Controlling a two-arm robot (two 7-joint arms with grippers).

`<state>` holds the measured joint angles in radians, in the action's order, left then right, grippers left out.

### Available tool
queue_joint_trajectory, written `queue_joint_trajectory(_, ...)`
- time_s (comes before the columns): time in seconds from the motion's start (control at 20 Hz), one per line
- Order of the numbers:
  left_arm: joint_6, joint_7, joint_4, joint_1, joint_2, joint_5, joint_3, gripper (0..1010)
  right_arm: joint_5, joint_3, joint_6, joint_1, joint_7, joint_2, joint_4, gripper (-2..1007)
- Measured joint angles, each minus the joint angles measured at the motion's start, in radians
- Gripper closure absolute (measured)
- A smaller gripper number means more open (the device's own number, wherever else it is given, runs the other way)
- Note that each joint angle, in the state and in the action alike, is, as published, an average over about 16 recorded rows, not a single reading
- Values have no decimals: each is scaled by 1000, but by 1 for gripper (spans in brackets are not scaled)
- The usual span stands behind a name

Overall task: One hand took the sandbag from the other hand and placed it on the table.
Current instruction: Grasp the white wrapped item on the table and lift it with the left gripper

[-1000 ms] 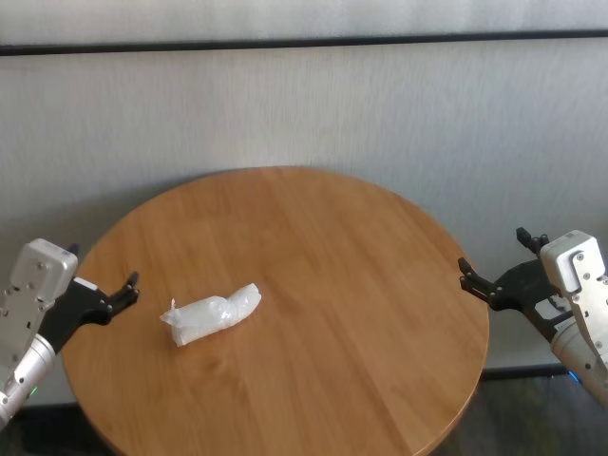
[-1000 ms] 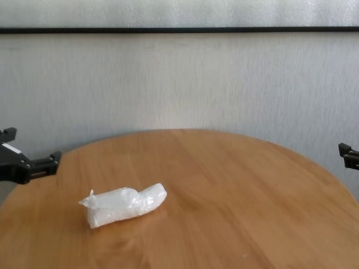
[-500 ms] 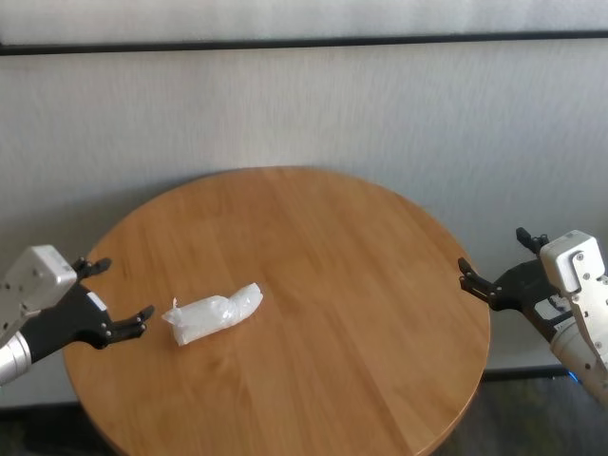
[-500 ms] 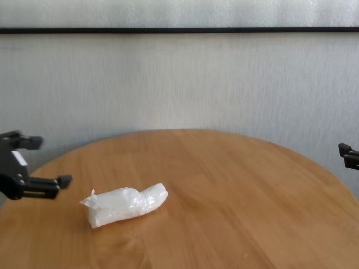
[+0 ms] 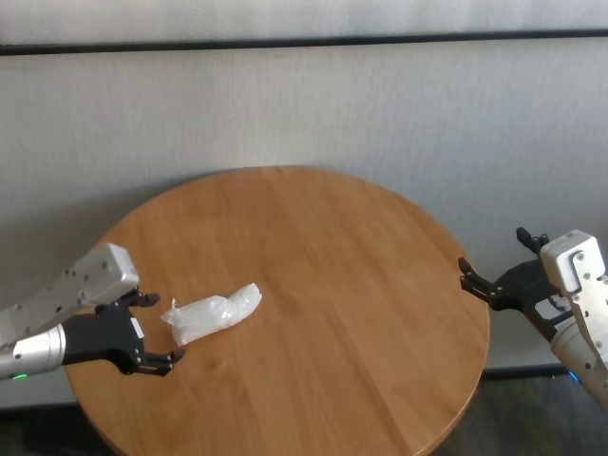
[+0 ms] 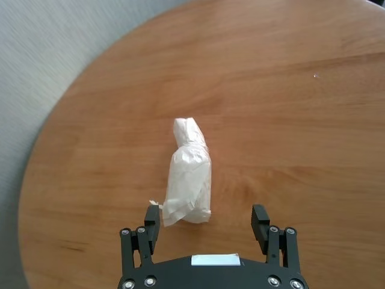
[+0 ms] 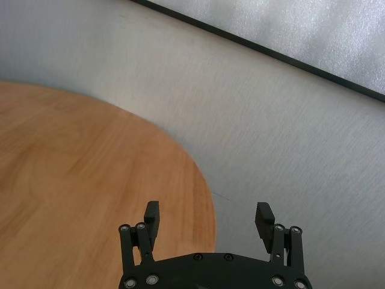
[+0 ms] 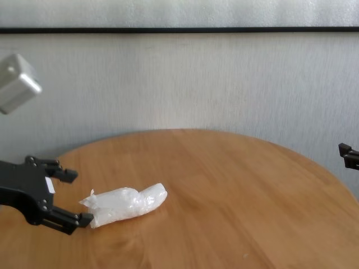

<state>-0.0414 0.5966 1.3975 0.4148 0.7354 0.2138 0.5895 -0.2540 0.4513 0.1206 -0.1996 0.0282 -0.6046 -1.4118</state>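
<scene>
Sandbag (image 5: 211,313) lies flat on the counter (image 5: 332,285), left of centre, long axis slanting from its knotted near-left end to its blunt end, which points toward the counter's far right. Left claw (image 5: 152,331) spread open just at the knotted end, fingers straddling it, not gripping. Right claw (image 5: 494,271) open, beyond the counter's right edge, well apart from the sandbag.

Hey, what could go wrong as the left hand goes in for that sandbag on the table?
1. The left hand is open, but the sandbag sits off-centre, near one finger; closing might push it aside.
2. The crinkly plastic tail by that finger could be all it pinches, so the bag may slip.
3. The right hand waits beyond the table edge, making for a long handover.
</scene>
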Motion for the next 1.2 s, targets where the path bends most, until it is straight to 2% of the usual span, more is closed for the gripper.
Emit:
queue_joint_trajectory(0.25, -101, 60, -38, 60, -38, -17, 27, 10, 0, 0, 0, 0, 0, 0, 0, 0)
queue_joint_trajectory(0.4, -143, 85, -63, 88, -61, -21, 35, 10, 0, 0, 0, 0, 0, 0, 0, 0)
queue_joint_trajectory(0.5, -161, 98, -81, 103, -76, -23, 37, 10, 0, 0, 0, 0, 0, 0, 0, 0)
queue_joint_trajectory(0.75, -175, 134, -129, 141, -110, -33, 49, 10, 0, 0, 0, 0, 0, 0, 0, 0)
queue_joint_trajectory(1.2, -158, 179, -244, 207, -174, -64, 87, 10, 0, 0, 0, 0, 0, 0, 0, 0)
